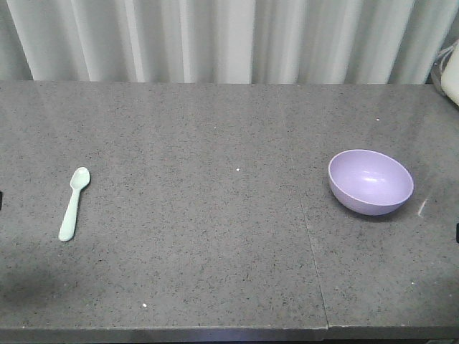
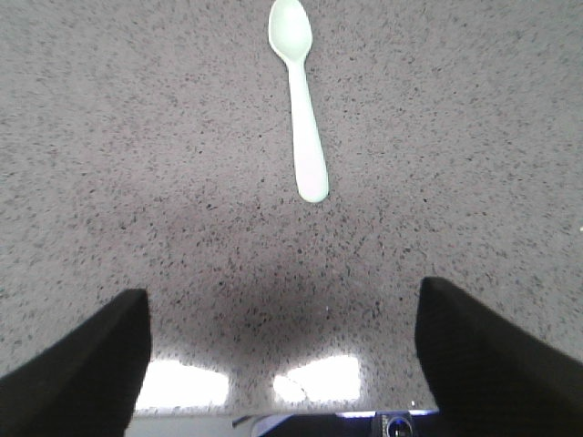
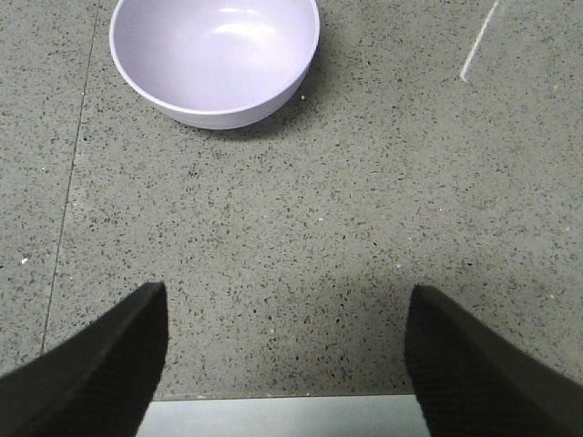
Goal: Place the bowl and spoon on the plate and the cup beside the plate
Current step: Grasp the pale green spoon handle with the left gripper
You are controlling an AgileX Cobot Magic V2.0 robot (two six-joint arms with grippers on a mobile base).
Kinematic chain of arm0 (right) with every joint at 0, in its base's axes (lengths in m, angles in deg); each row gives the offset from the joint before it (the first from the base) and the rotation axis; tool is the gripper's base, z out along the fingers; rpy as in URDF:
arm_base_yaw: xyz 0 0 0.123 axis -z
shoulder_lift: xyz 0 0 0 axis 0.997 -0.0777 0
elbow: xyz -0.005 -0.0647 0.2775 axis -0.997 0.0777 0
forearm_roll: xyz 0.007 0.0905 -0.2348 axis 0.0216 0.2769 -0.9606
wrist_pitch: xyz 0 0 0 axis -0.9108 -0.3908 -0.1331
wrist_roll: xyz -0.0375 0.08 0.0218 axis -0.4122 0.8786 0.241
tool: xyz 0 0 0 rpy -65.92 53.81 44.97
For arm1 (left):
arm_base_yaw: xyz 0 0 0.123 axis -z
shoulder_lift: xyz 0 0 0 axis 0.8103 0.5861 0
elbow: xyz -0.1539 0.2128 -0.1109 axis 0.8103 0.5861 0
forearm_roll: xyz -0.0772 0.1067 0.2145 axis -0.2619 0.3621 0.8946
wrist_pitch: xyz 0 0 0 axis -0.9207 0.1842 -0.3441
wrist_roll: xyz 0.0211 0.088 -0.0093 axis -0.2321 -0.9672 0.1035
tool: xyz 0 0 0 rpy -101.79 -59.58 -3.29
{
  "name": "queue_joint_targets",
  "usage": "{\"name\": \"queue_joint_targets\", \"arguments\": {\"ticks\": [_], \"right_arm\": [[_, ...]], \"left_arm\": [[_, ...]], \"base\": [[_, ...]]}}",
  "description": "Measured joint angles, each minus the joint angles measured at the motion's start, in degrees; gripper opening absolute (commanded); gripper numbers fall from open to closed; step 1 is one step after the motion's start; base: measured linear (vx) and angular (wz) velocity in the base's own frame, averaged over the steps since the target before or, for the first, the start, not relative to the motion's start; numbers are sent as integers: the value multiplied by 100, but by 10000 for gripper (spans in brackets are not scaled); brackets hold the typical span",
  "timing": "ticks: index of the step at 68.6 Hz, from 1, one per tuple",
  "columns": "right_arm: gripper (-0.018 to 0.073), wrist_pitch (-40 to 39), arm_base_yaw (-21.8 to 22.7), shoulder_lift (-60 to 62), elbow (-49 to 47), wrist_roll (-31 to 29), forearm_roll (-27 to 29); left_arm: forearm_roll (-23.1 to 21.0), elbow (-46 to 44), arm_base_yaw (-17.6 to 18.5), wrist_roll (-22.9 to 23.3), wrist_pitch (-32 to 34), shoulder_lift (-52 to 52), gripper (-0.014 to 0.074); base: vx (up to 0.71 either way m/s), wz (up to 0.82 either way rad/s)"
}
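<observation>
Left gripper (image 2: 282, 364) is spread wide open with nothing in it, sitting over the worktop (image 2: 137, 137). The spoon (image 2: 303, 100) lies flat straight ahead, handle end toward the gripper, which looks like a lineup for grabbing the handle. Right gripper (image 3: 287, 355) is the same story: jaws apart, empty, aimed at the bowl (image 3: 215, 55), which stands upright a bit ahead. The front view has the spoon far left and the bowl far right, well apart, so one arm each makes sense. No plate or cup in any view, so I'd say nothing's arranged yet.
</observation>
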Motion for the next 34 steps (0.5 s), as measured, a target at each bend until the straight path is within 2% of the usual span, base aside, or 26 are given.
{"name": "queue_joint_targets", "arguments": {"ticks": [23, 34], "right_arm": [[536, 0, 0, 0, 0, 0, 0], [536, 5, 0, 0, 0, 0, 0]], "left_arm": [[19, -996, 509, 28, 31, 2130, 523], [31, -1521, 548, 165, 55, 2975, 523]], "base": [[0, 0], [0, 0]]}}
